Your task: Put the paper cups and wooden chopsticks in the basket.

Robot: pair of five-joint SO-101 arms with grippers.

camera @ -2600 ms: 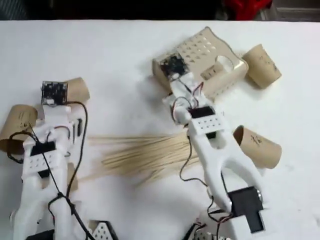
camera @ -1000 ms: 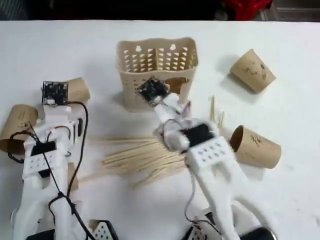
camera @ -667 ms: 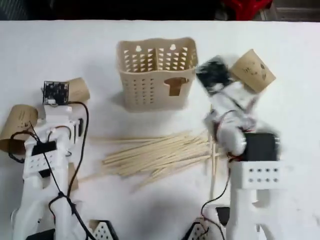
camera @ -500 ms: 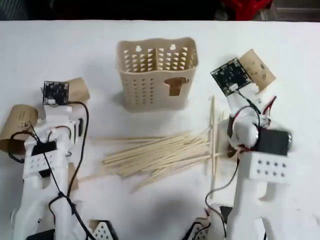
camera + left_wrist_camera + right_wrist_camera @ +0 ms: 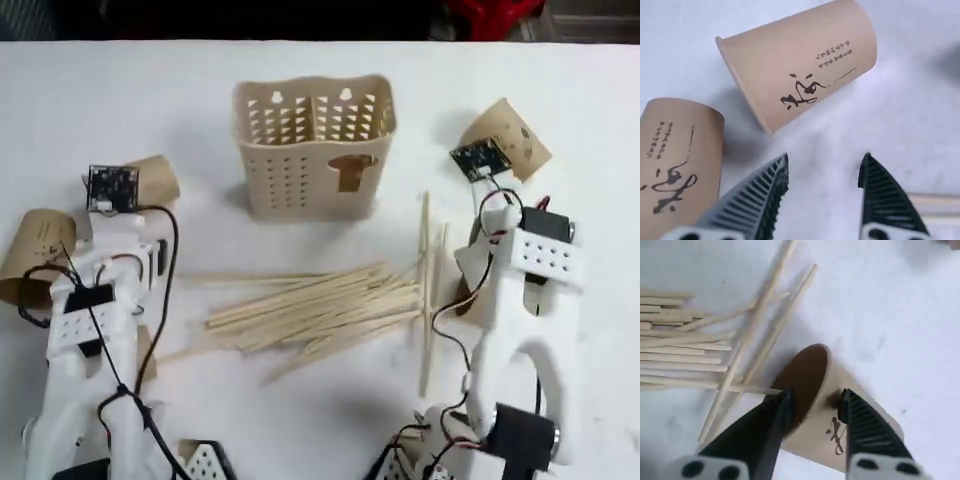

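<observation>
The beige basket (image 5: pixel 315 150) stands upright at the back middle. A pile of wooden chopsticks (image 5: pixel 320 308) lies in front of it. My right gripper (image 5: pixel 815 396) is open and straddles the rim of a lying paper cup (image 5: pixel 867 422), one finger over its mouth and one outside the wall. That cup (image 5: pixel 463 298) peeks out beside the right arm (image 5: pixel 530 262). Another cup (image 5: pixel 508 135) lies at the back right. My left gripper (image 5: pixel 822 167) is open just short of a lying cup (image 5: pixel 800 65), with a second cup (image 5: pixel 675 155) beside one finger.
Loose chopsticks (image 5: pixel 755 330) lie crossed right beside the right-hand cup's mouth. The two left cups (image 5: pixel 155 178) (image 5: pixel 35 245) lie on either side of the left arm (image 5: pixel 95 300). Bare white table (image 5: pixel 560 90) spreads around the basket.
The basket went from tipped over to upright. The right arm swung away from it to the right and came down over the cup beside the chopsticks. The left arm kept still.
</observation>
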